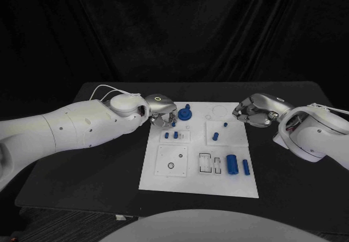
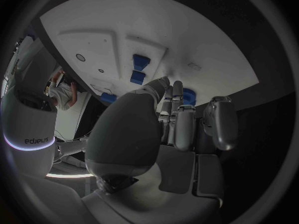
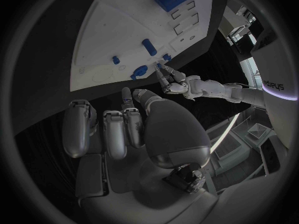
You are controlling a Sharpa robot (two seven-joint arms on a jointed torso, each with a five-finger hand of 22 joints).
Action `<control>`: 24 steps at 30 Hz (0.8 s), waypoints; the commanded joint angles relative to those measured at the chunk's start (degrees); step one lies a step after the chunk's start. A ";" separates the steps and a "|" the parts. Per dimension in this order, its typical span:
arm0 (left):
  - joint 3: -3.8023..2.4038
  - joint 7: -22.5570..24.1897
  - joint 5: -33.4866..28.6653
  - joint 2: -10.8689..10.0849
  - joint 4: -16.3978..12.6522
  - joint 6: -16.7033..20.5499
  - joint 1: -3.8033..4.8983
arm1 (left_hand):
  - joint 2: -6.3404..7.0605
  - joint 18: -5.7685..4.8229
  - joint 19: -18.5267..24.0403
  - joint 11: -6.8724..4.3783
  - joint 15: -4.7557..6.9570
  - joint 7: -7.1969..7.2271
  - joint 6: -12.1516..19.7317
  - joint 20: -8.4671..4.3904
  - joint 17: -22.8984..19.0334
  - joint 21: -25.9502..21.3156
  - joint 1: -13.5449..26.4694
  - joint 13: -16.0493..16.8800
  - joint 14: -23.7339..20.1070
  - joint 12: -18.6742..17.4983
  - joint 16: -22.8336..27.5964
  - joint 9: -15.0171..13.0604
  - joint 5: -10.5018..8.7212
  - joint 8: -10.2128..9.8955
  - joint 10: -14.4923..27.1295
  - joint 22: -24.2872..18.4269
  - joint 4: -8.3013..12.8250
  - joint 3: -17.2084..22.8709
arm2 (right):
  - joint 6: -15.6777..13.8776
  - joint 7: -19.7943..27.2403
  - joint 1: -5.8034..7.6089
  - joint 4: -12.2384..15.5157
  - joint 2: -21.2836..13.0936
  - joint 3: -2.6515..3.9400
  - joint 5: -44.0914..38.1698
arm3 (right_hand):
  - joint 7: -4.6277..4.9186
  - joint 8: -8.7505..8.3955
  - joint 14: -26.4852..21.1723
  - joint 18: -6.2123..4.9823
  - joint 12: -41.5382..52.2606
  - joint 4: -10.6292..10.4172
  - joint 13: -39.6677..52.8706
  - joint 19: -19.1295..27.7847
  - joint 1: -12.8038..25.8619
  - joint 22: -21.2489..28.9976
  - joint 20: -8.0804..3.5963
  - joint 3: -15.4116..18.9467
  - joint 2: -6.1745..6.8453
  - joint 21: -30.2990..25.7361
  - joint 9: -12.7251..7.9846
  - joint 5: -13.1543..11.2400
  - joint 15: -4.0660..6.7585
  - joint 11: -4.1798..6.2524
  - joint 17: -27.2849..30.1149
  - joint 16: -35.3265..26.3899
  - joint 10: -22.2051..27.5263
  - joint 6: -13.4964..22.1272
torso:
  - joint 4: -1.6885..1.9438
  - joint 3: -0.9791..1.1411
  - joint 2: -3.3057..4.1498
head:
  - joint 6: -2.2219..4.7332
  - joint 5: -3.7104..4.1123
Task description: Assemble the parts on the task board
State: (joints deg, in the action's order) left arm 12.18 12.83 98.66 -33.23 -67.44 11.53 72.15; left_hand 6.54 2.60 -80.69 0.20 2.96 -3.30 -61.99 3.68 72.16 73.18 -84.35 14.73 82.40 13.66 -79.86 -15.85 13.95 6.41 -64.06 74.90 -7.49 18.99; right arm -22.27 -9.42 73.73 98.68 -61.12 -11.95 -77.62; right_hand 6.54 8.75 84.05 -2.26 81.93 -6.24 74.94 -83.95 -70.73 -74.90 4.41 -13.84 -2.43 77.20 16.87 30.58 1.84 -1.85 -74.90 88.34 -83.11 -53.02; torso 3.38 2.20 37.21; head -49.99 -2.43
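Fingers of our left hand (image 1: 161,110) reach down at the far left corner of the task board (image 1: 197,185), their tips beside a small blue peg (image 1: 174,123); whether they clamp anything we cannot tell. Our right hand (image 1: 256,112) hovers at the board's far right edge, fingers curled together, holding nothing. A round blue part (image 1: 186,114) stands near the far edge. Two blue cylinders (image 1: 237,165) lie by the right edge.

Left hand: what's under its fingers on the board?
Under the left hand lies the task board's far left corner, with a small blue part at its fingertips. Contact is hidden.
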 commanded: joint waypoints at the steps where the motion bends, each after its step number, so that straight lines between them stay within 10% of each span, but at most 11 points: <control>1: -0.04 0.16 0.42 0.14 0.02 -1.06 -0.16 | 0.01 1.10 0.45 0.23 0.02 0.05 0.61 0.14 -0.13 -0.24 0.38 -0.12 -0.42 -0.25 0.32 0.00 0.03 -0.36 0.21 10.12 -0.06 0.40 | 0.14 -1.38 -0.14 0.04 -0.06 0.04 -0.13 | 0.05 -0.18 4.77 -0.82 -0.36 -0.02 3.44 -0.17 -0.54 -11.00 -0.36 -0.21 0.20 -0.11 -0.05 0.15 0.32 0.09 -9.45 -0.18 0.48 0.15 | -0.01 0.00 0.00 | -0.01 0.06; 15: -0.03 -0.07 0.42 0.36 0.31 -1.77 -0.38 | 0.03 1.13 0.59 0.27 -0.03 0.05 1.16 0.19 -0.38 -0.47 0.42 -0.27 -0.59 -0.46 0.48 0.16 -0.06 -0.75 -0.05 10.07 0.06 0.58 | 0.24 -1.39 -0.14 0.07 -0.05 0.04 -0.13 | 0.05 -0.18 4.77 -0.82 -0.36 -0.02 3.44 -0.17 -0.54 -11.00 -0.36 -0.21 0.20 -0.11 -0.05 0.15 0.32 0.09 -9.45 -0.18 0.48 0.15 | 0.01 0.00 0.00 | -0.01 0.08; 24: -0.03 -0.58 0.42 0.22 0.42 -1.46 -0.53 | 1.27 1.29 1.08 0.51 -0.18 1.59 7.82 0.35 -1.43 -1.52 1.25 -1.31 -1.17 -2.32 1.01 1.83 -3.11 -2.91 0.42 9.87 0.02 1.19 | 0.23 -1.41 -0.14 0.10 -0.15 0.04 -0.13 | 0.05 -0.18 4.77 -0.82 -0.36 -0.02 3.44 -0.17 -0.54 -11.00 -0.36 -0.21 0.20 -0.11 -0.05 0.15 0.32 0.09 -9.45 -0.18 0.48 0.15 | 0.01 0.00 0.01 | -0.01 0.09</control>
State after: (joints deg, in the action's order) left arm 12.19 12.37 98.68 -33.00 -67.07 10.59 71.75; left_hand 7.58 3.55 -79.88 0.52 2.96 -1.79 -54.54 4.08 70.77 71.85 -83.29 13.47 81.58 11.49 -79.18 -14.10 11.04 3.81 -63.74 74.90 -7.51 19.95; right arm -22.07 -9.52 73.72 98.71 -61.18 -11.95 -77.62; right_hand 6.54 8.75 84.05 -2.26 81.93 -6.24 74.94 -83.95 -70.72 -74.94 4.41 -13.83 -2.43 77.21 16.87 30.58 1.84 -1.85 -74.90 88.34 -83.11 -53.02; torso 3.37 2.20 37.22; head -49.99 -2.38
